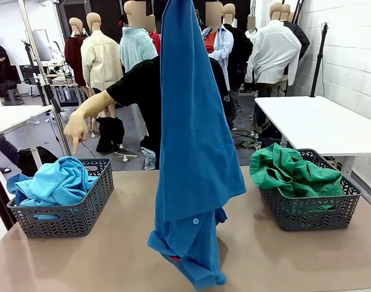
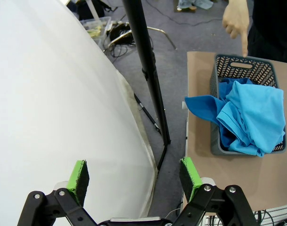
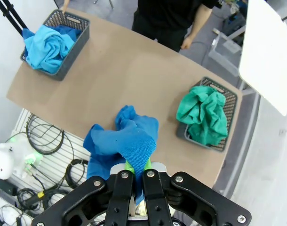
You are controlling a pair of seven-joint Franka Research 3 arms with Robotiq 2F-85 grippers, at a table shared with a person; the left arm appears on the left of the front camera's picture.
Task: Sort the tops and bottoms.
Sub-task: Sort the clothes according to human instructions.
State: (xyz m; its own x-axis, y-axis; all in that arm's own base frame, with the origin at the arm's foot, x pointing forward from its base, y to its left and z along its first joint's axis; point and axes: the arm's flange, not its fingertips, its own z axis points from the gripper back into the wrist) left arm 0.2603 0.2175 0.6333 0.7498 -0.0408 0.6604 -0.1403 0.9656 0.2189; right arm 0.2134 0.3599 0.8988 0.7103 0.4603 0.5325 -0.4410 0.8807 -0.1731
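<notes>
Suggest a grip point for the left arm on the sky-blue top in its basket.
Judging by its pose, take a raised fold in the middle of the sky-blue top, coming from above with the open left gripper. It lies clear of the wall; the rest is bunched inside.

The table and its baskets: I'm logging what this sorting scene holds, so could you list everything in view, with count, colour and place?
Royal blue top: one, hanging above the table's middle, its lower end bunched on the tabletop.
Sky-blue top: one, piled in the left basket on a darker blue cloth.
Green bottoms: one, emerald, heaped in the right basket.
Baskets: two, dark grey, left basket and right basket at the table's ends.
Table: one, tan.
White table: one, behind at right.
Person's hand: one, finger pointing down at the left basket.
Left claw: one, black with green pads, open, off the table's edge.
Right claw: one, shut on the royal blue top, high above the table.
</notes>
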